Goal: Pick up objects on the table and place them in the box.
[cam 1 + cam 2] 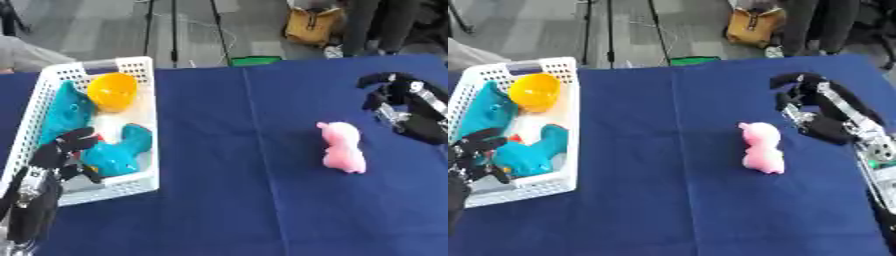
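Note:
A pink plush toy (pixel 342 147) lies on the blue tablecloth, right of centre. My right hand (pixel 815 107) hovers just right of and above it, fingers curled and holding nothing. A white perforated box (pixel 144 112) stands at the left. It holds a yellow bowl-shaped thing (pixel 112 91) and teal plush toys (pixel 119 151), with a bit of red between them. My left hand (pixel 59 152) is at the box's near left corner, over its rim, fingers relaxed and holding nothing.
The blue cloth (pixel 236 200) covers the whole table. Beyond the far edge are a tripod's legs (pixel 175 30), a green thing (pixel 255 60), a yellow bag (pixel 313 25) and people's legs.

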Robot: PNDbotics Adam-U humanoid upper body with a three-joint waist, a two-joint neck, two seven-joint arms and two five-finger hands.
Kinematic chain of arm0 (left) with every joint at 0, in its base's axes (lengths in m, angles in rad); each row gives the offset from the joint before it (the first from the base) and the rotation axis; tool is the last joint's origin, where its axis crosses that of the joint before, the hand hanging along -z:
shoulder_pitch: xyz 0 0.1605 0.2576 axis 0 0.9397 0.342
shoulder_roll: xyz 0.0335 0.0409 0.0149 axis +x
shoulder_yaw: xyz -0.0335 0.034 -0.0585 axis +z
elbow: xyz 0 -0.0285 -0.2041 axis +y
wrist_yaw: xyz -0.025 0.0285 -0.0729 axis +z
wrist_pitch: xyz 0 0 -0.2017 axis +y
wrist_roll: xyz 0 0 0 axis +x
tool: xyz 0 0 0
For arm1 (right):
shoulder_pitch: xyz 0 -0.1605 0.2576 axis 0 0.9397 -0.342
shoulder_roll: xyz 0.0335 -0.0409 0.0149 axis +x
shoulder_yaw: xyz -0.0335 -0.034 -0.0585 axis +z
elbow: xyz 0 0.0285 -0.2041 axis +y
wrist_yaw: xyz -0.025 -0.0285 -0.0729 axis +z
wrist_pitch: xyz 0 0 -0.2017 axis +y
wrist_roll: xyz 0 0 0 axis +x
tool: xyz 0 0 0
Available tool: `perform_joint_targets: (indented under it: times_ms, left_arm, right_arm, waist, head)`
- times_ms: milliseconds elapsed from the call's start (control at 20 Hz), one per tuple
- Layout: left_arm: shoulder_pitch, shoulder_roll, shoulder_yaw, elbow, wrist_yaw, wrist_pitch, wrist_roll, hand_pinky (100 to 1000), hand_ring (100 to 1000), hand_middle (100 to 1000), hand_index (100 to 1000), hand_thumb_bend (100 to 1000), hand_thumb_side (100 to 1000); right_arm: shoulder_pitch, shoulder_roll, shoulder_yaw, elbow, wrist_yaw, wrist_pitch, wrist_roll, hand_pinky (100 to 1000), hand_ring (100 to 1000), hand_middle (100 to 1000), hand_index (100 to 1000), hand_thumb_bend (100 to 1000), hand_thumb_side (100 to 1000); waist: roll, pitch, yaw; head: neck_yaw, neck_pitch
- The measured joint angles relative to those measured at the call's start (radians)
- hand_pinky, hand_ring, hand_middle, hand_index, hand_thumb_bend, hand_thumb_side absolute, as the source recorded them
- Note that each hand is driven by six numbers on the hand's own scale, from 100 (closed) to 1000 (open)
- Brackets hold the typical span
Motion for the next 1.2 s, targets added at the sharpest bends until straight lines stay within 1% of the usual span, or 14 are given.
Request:
perform_joint_targets:
  times_ms: [50,100,150,200,350,400,650,800,950,1200]
  left_arm:
    - [0.0,0.0,0.0,0.0,0.0,0.0,0.0,447,859,834,734,280,1000]
    - [0.001,0.0,0.0,0.0,0.0,0.0,0.0,447,859,834,735,281,1000]
    - [0.001,0.0,0.0,0.0,0.0,0.0,0.0,447,859,834,735,281,1000]
    - [0.001,0.0,0.0,0.0,0.0,0.0,-0.001,447,860,835,734,280,1000]
    - [0.002,-0.001,0.0,0.0,0.0,0.001,-0.001,447,860,835,733,280,1000]
    - [0.002,-0.001,0.0,0.0,0.0,0.001,-0.002,447,860,835,735,280,1000]
    - [0.004,-0.001,0.0,0.0,0.0,0.002,-0.003,447,860,835,736,281,1000]
    - [0.004,-0.005,-0.001,0.0,0.0,0.003,-0.005,448,860,835,736,281,1000]
    - [0.004,-0.008,-0.003,0.0,0.0,0.003,-0.005,448,860,835,736,281,1000]
    - [0.004,-0.008,-0.006,0.0,0.0,0.003,-0.005,448,860,835,736,281,1000]
  right_arm:
    - [-0.008,-0.004,0.003,0.011,0.016,-0.004,0.005,437,650,781,830,248,549]
    - [-0.014,-0.006,0.005,0.022,0.033,-0.009,0.009,507,712,810,839,304,540]
    - [-0.02,-0.009,0.007,0.034,0.053,-0.015,0.014,507,712,810,839,304,540]
    - [-0.029,-0.014,0.01,0.049,0.078,-0.021,0.02,534,732,825,845,326,536]
    - [-0.056,-0.026,0.021,0.102,0.176,-0.047,0.033,551,743,837,850,341,536]
    - [-0.063,-0.029,0.025,0.118,0.206,-0.057,0.033,570,753,846,854,356,543]
    - [-0.087,-0.035,0.046,0.198,0.35,-0.1,0.031,596,767,853,859,389,565]
    - [-0.093,-0.035,0.06,0.243,0.421,-0.122,0.025,611,776,855,862,410,577]
    - [-0.093,-0.035,0.072,0.284,0.479,-0.14,0.021,620,779,855,862,423,590]
    - [-0.094,-0.035,0.08,0.34,0.551,-0.158,0.006,641,793,859,863,447,598]
  waist:
    - [0.0,0.0,0.0]
    - [0.0,0.0,0.0]
    - [0.0,0.0,0.001]
    - [0.0,0.0,0.001]
    - [0.0,0.0,0.003]
    - [0.0,0.0,0.003]
    - [0.0,0.0,0.005]
    - [0.001,0.0,0.006]
    - [0.001,0.0,0.006]
    - [0.001,0.001,0.006]
  head:
    - [-0.001,0.0]
    - [-0.002,0.0]
    - [-0.002,0.0]
    - [-0.002,0.0]
    - [-0.003,0.0]
    - [-0.003,0.0]
    - [-0.003,0.0]
    - [-0.003,0.0]
    - [-0.004,0.0]
    - [-0.007,0.0]
